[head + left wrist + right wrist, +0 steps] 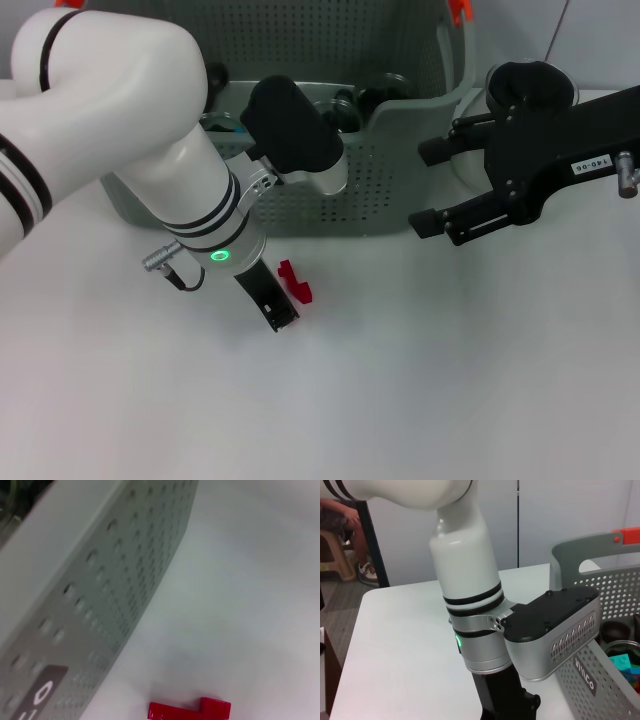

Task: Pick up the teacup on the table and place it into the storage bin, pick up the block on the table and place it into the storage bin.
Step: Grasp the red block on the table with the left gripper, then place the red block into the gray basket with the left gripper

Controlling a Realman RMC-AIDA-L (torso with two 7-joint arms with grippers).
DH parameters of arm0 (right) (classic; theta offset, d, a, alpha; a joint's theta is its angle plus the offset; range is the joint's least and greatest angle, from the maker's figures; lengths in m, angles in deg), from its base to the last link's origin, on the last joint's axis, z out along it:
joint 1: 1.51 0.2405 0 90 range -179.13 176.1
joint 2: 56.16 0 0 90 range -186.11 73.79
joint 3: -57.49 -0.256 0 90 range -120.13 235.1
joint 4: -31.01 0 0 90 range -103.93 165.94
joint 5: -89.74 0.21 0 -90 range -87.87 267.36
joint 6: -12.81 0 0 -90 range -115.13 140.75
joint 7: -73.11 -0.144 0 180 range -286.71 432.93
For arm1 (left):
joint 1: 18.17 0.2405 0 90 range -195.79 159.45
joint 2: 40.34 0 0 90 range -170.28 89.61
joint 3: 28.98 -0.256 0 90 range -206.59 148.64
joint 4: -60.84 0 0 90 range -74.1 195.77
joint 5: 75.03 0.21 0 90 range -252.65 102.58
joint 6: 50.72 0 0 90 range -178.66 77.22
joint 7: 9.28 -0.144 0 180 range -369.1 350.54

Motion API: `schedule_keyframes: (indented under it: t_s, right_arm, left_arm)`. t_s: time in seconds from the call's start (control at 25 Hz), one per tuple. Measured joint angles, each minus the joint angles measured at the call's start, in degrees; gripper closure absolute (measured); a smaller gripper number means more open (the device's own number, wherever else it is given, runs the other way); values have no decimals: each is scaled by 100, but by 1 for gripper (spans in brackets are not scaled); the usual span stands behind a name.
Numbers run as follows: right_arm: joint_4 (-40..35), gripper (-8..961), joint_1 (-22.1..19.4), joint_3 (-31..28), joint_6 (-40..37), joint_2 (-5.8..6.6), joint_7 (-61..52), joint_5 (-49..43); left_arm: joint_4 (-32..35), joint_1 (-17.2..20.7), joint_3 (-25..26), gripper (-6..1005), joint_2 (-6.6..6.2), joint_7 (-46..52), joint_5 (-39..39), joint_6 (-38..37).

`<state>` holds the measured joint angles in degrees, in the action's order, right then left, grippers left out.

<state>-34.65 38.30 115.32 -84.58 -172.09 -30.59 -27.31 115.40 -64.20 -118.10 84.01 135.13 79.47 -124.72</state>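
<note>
The red block (294, 281) lies on the white table just in front of the storage bin (380, 190). My left gripper (278, 310) reaches down to the table and stands right beside the block, on its left. In the left wrist view the block (189, 711) shows at the frame edge, next to the bin wall (125, 580). A dark cup shape (615, 630), perhaps the teacup, rests inside the bin (615, 690). My right gripper (432, 187) hangs open and empty, off the bin's right front corner.
The bin holds dark items (383, 95) and colourful pieces (623, 662). An orange-red clip (459, 10) sits on its rim. The left arm (470, 605) stands between the right wrist camera and the table's far edge.
</note>
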Motion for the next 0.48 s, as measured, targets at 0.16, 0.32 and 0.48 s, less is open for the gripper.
schedule_keyframes:
  t_s: [0.16, 0.32, 0.48]
  right_arm:
    - [0, 26, 0, -8, 4, 0, 0, 0]
    - [0, 26, 7, -42, 10, -3, 0, -1]
    - [0, 26, 11, -65, 10, -7, 0, -1]
  left_arm:
    - [5, -3, 1, 823, -6, 0, 3, -20]
    - [48, -11, 24, 823, -15, 0, 8, -102]
    - [56, -30, 39, 823, -24, -12, 10, -155]
